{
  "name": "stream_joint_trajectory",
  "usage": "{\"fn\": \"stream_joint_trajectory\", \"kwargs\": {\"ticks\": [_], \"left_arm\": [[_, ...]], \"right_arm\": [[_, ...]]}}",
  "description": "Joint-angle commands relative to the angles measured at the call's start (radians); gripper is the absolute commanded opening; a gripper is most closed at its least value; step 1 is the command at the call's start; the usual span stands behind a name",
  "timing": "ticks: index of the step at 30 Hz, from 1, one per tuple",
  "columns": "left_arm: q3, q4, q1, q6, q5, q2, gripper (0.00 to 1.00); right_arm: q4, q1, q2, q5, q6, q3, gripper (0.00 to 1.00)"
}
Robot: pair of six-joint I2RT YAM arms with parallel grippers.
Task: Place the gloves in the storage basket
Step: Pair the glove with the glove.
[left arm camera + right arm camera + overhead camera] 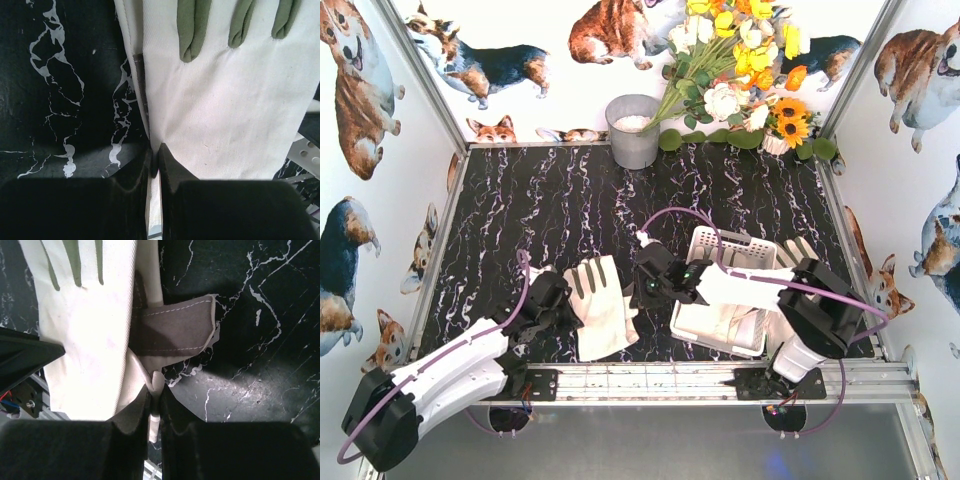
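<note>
A stack of cream-white gloves [601, 306] lies flat on the black marbled table, between my two grippers. My left gripper [563, 300] is shut on the left edge of the stack; its tips [154, 156] pinch white fabric of a glove [225, 110]. From the other side, my right gripper [643, 290] is shut on a fold of fabric [156, 390] at the edge of a glove [85, 355], beside a grey-brown patch [175, 332]. The white storage basket [732, 246] stands just right of it, with gloves inside, largely hidden under the right arm.
A grey metal bucket [633, 130] and a bunch of artificial flowers [750, 70] stand at the back wall. Another glove [798, 250] lies right of the basket. An aluminium rail [650, 378] runs along the table's near edge.
</note>
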Motion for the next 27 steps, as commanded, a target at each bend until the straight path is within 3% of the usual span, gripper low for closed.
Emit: {"fn": "stream_joint_trajectory", "kwargs": {"ticks": [1, 16, 25, 27], "left_arm": [[0.027, -0.047, 0.010, -0.001, -0.025, -0.037, 0.00], [0.027, -0.048, 0.010, -0.053, -0.015, -0.128, 0.00], [0.023, -0.012, 0.010, -0.059, 0.016, -0.108, 0.00], [0.024, -0.001, 0.010, -0.055, 0.018, -0.090, 0.04]], "right_arm": [[-0.026, 0.001, -0.072, 0.020, -0.035, 0.040, 0.04], [-0.082, -0.019, 0.003, 0.022, -0.117, 0.162, 0.05], [-0.069, -0.057, 0.022, -0.018, -0.138, 0.177, 0.06], [-0.071, -0.059, 0.028, -0.024, -0.150, 0.189, 0.07]]}}
